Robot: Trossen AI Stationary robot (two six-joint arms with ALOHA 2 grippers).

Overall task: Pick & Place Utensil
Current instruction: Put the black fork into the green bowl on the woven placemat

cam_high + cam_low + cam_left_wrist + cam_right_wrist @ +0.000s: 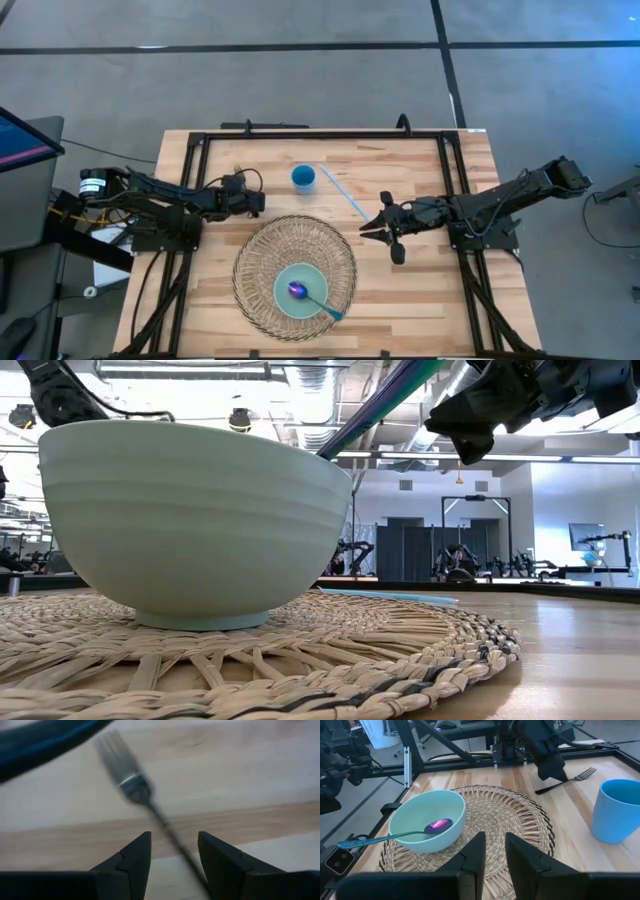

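A metal fork (577, 775) lies flat on the wooden table, left of the blue cup (304, 179). My left gripper (262, 202) is open and points down over the fork's handle. In the left wrist view its fingers (135, 857) stand on either side of the handle (170, 832), with the tines (112, 750) ahead. A spoon with a purple bowl and a blue handle (395, 836) rests in the pale green bowl (300, 290), its handle over the rim. My right gripper (364, 229) is a little open and empty, right of the woven mat (295, 275). My left gripper straddles the fork's handle (187, 865) from above, fingers across it. The handle runs close by one finger (220, 865), and I cannot tell whether they touch. The fork lies on the table.
A thin light-blue stick (343, 192) lies on the table between the cup and my right gripper. The bowl stands on the round woven mat at the near middle. A black frame (330, 133) runs along the table's far and side edges. Bare wood shows to the right.
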